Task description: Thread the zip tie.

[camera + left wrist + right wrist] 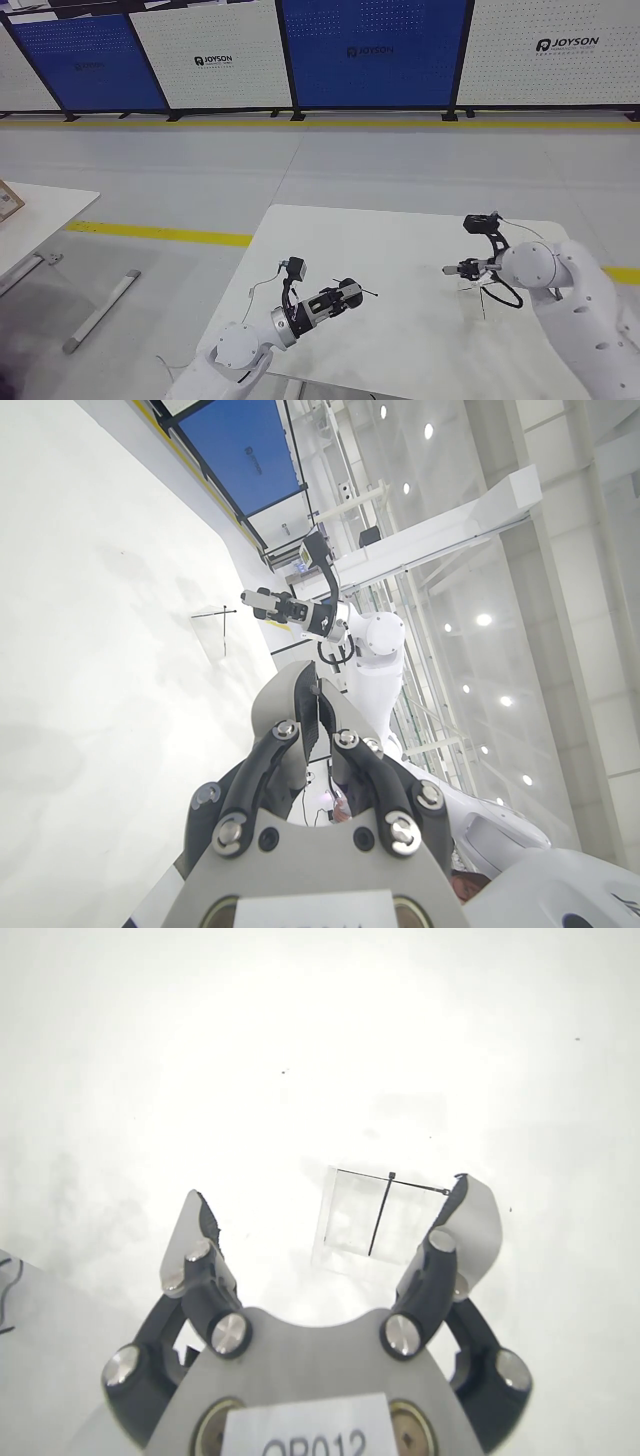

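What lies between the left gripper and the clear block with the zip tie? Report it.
Only bare table. The top view shows nothing between the left gripper and the block; the left wrist view agrees.

White table (390, 260), clear block (345, 1223) on it with zip tie (378, 1220)

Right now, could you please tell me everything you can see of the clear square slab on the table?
The clear slab is roughly square and see-through like acrylic, with visible thickness at its edges. It lies flat on the white table, close by the open right pincer. Two thin black strips rest on it: one along an edge, one crossing it from a small square head.
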